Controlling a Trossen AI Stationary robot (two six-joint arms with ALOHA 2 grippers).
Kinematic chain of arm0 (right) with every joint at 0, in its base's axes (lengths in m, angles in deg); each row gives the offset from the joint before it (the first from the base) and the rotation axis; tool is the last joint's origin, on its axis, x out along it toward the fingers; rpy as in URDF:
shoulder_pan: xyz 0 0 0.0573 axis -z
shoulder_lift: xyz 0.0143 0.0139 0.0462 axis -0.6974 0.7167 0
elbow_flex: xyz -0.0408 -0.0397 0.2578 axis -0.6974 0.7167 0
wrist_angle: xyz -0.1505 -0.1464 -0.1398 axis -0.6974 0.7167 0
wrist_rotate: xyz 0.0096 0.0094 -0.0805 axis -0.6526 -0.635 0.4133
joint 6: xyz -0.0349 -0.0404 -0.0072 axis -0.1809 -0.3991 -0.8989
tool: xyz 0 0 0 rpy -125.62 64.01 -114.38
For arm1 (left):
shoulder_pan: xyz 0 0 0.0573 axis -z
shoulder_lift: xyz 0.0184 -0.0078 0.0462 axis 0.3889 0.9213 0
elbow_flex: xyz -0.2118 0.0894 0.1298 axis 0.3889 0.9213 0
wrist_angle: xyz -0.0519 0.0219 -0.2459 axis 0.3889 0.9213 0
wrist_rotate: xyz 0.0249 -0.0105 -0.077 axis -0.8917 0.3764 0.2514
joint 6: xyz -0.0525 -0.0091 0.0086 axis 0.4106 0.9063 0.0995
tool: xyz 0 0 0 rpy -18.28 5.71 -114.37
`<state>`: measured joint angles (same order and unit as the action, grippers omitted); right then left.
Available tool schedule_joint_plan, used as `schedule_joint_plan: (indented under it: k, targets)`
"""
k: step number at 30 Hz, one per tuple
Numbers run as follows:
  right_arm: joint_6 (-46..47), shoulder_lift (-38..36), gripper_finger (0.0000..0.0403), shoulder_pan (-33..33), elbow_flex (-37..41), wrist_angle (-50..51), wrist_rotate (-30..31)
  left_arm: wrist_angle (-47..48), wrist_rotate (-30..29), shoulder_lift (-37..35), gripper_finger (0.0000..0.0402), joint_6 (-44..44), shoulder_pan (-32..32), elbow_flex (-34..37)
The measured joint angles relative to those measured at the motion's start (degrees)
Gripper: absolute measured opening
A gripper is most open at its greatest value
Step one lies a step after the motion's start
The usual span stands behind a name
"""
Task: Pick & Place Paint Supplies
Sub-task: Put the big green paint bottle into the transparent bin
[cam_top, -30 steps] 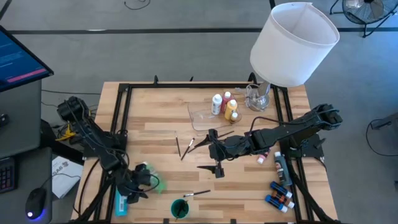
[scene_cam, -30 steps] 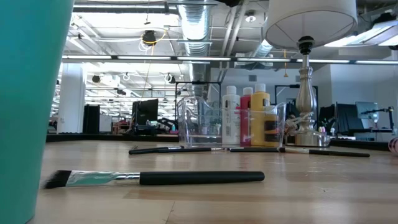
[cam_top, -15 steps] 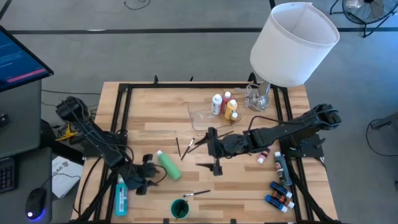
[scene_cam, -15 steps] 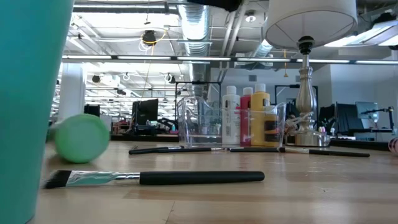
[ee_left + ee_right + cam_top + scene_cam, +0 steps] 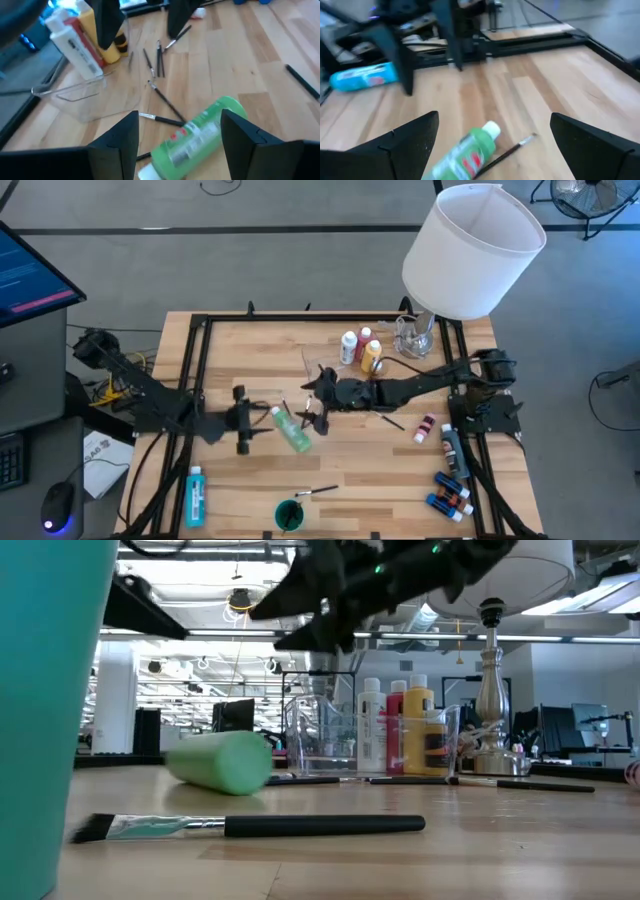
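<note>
Two arms over table, both claws open, neither gripping anything.

Nearest, 6 o'clock edge: teal cup (image 5: 289, 515); flat brush (image 5: 316, 492) lies at its 1 o'clock, close by. Blue bottle (image 5: 194, 494) lies on its side at 8 o'clock edge.

Mid-table: green bottle (image 5: 292, 431) on its side, white cap toward 10 o'clock. L gripper (image 5: 245, 420) at bottle's 9 o'clock, just beside cap, fingers about half open, bottle lying loose ahead of them. R gripper (image 5: 313, 412) at bottle's 1 o'clock, above it, jaws wide apart, not touching. Thin brushes (image 5: 290, 417) scattered between the claws. Pink bottle (image 5: 424, 430) lies at 3 o'clock, well apart.

Farther, 12–1 o'clock: clear tray (image 5: 325, 368) w/ white (image 5: 348, 348), red (image 5: 364, 338) & yellow (image 5: 372, 358) bottles upright at its 3 o'clock end. Farthest: lampshade (image 5: 473, 248) at 1 o'clock corner.
</note>
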<state>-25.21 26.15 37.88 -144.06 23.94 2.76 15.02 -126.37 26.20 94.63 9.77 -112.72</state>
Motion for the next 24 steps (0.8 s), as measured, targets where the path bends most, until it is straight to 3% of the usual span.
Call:
schedule_joint_plan:
  k: [5,17,24]
  targets:
    - [1.46,0.54,0.0376,0.87,-0.03,0.36,-0.1,-2.36,8.98,-1.3,0.0182,-3.52,-7.79,0.0]
    - [4.21,-10.18,0.0376,-6.64,-0.2,8.29,0.53,-14.41,11.16,-0.51,0.0182,-11.05,-10.52,1.59]
    - [17.75,-7.88,0.0376,-13.24,-0.05,24.31,17.25,-28.85,15.82,-0.09,0.0182,-11.47,-14.2,13.62]
